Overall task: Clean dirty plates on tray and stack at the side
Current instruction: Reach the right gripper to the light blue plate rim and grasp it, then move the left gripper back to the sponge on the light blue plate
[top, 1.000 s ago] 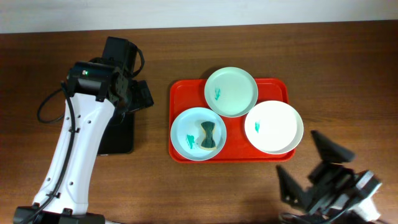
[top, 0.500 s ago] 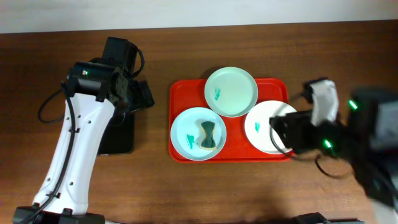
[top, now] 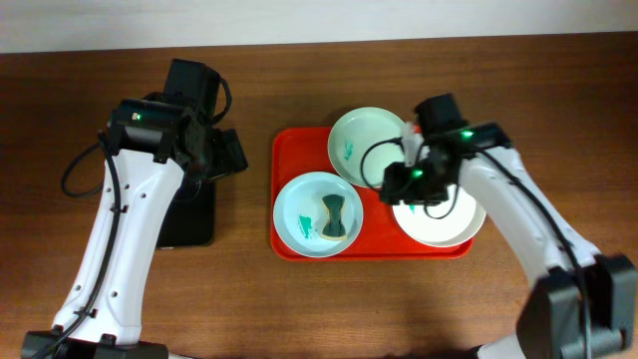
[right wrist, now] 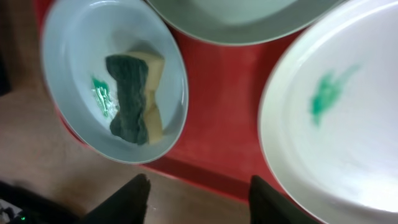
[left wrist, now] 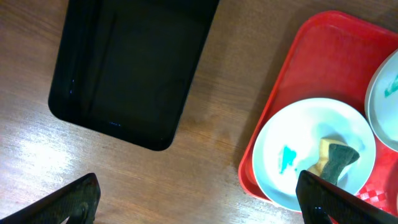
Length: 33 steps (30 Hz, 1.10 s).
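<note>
A brown wood-grain worktop point(top: 299, 309) runs up to a pale wall point(top: 299, 20), and on it the red tray point(top: 295, 150) lies with its long axis left to right in the overhead view, a black tray point(left wrist: 130, 68) well apart to its left. On the red tray sit the pale green plate point(top: 371, 147) at the back, the pale blue plate point(top: 299, 214) front left carrying a sponge point(top: 336, 217), and the white plate point(top: 449, 221) overhanging the right rim. The left end effector point(left wrist: 199, 196) hangs wide apart by the black tray, and the right end effector point(right wrist: 199, 193) hovers over the tray, fingers apart and empty.
</note>
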Tool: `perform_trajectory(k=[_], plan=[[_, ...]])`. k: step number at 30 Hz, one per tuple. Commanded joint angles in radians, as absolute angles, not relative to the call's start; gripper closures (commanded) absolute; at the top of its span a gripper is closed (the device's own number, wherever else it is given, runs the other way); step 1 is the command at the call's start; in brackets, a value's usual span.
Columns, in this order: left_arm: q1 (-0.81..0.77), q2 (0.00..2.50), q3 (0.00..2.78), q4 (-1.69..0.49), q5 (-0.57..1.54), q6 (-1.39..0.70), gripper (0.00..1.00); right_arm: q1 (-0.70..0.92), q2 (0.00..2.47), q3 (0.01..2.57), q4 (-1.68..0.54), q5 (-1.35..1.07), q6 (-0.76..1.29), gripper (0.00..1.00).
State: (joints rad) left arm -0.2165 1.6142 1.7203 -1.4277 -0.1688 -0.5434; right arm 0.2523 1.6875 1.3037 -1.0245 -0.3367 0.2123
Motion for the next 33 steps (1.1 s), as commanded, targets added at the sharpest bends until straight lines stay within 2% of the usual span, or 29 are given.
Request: perform_trajectory(k=[1,8,12,14,27,30,33], plan=[[-0.214,1.621,1.717,-1.425,-0.169,-0.545,0.01,0.303,1.761,1.298,-0.976,-0.327,0.239,0.44],[-0.214,1.621,1.717,-1.422,-0.169,-0.545,0.01,0.364,1.856,1.285,-0.891,-0.281,0.241,0.45],[-0.214,1.621,1.717,-1.422,-0.169,-0.545,0.01,0.366,1.893,1.278,-0.857,-0.258,0.241,0.57],[-0.214,1.621,1.717,-1.422,-0.169,-0.545,0.01,0.366,1.906,1.276,-0.847,-0.257,0.241,0.59],[-0.214,1.621,1.716,-1.422,-0.145,-0.545,0.00,0.364,1.921,1.209,-0.721,-0.253,0.241,0.59],[-0.215,1.621,1.712,-1.422,-0.139,-0.534,0.13,0.364,1.921,1.184,-0.690,-0.254,0.241,0.61],[-0.215,1.621,1.682,-1.395,-0.037,-0.447,0.12,0.364,1.921,1.161,-0.664,-0.254,0.241,0.65]])
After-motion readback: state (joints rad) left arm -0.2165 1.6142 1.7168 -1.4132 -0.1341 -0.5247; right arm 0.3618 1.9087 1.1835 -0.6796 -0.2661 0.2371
